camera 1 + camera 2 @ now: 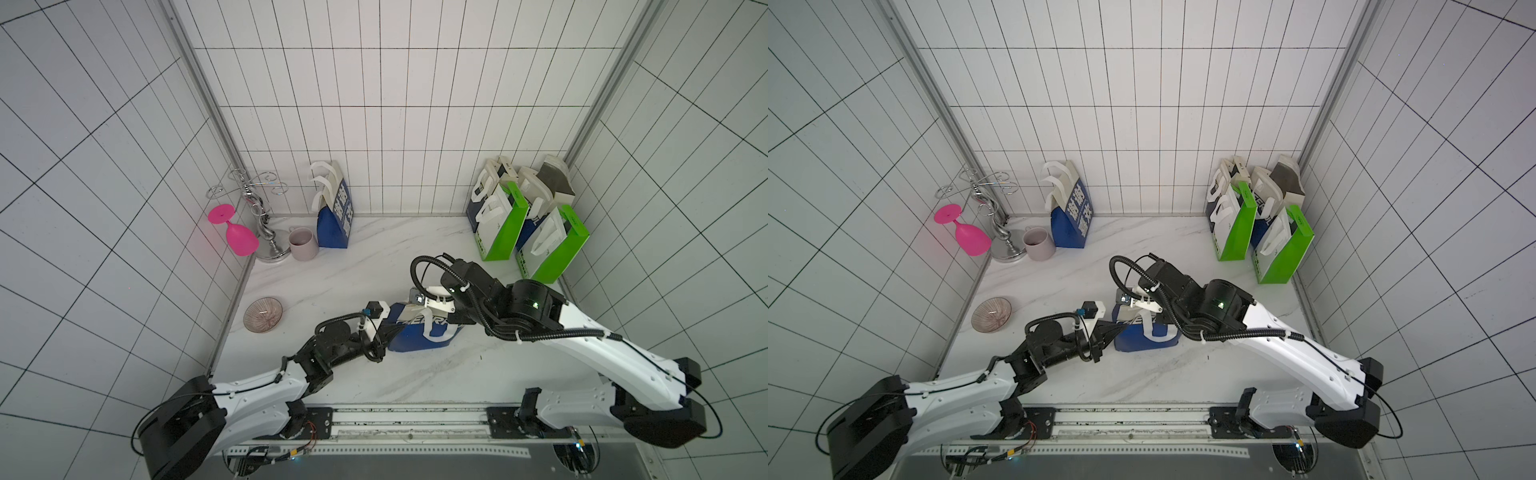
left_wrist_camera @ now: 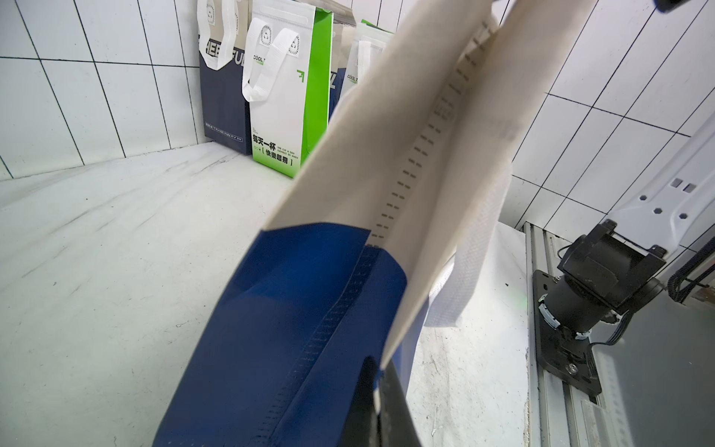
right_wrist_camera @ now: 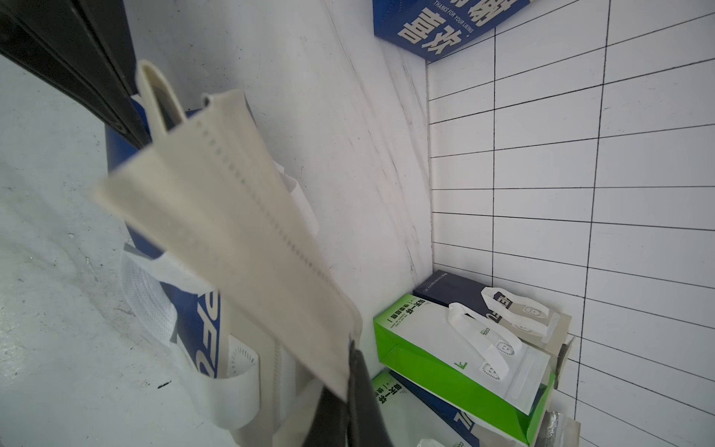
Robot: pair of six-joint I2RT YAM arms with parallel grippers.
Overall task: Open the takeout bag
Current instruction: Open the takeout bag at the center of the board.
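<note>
Tabletop (image 1: 374, 257): white marble surface, filling the lower middle of the frame in both top views, with tiled walls on three sides.

Left arm (image 1: 257, 386) enters from the lower left, and right arm (image 1: 602, 353) from the lower right. Both reach to the centre of the frame.

Green and white bags (image 1: 503, 232): a cluster standing upright in the upper right of the frame, against the back corner, touching one another.

Takeout bag (image 1: 419, 336): blue body, cream top, white handle (image 1: 436, 334). It sits at the centre of the frame between the two arms, well apart from the other bags. In the left wrist view the cream top panels (image 2: 387, 154) stand apart, so the mouth is at least partly open. Whether the base rests on the tabletop cannot be determined.

Blue bag (image 1: 332, 224): upright at upper centre, against the back wall.

Rack (image 1: 272, 249): chrome stand in the upper left corner.

Pink glass (image 1: 241, 241): tilted, foot uppermost, just beside the rack.

Mug (image 1: 302, 245): upright between rack and blue bag.

Bowl (image 1: 263, 315): left of centre, near the left wall and standing alone.

Left gripper (image 2: 381, 387): jaws fully closed, pinching the side edge of the takeout bag where blue meets cream.

Right gripper (image 3: 354, 360): jaws fully closed, pinching a corner of the cream top.
</note>
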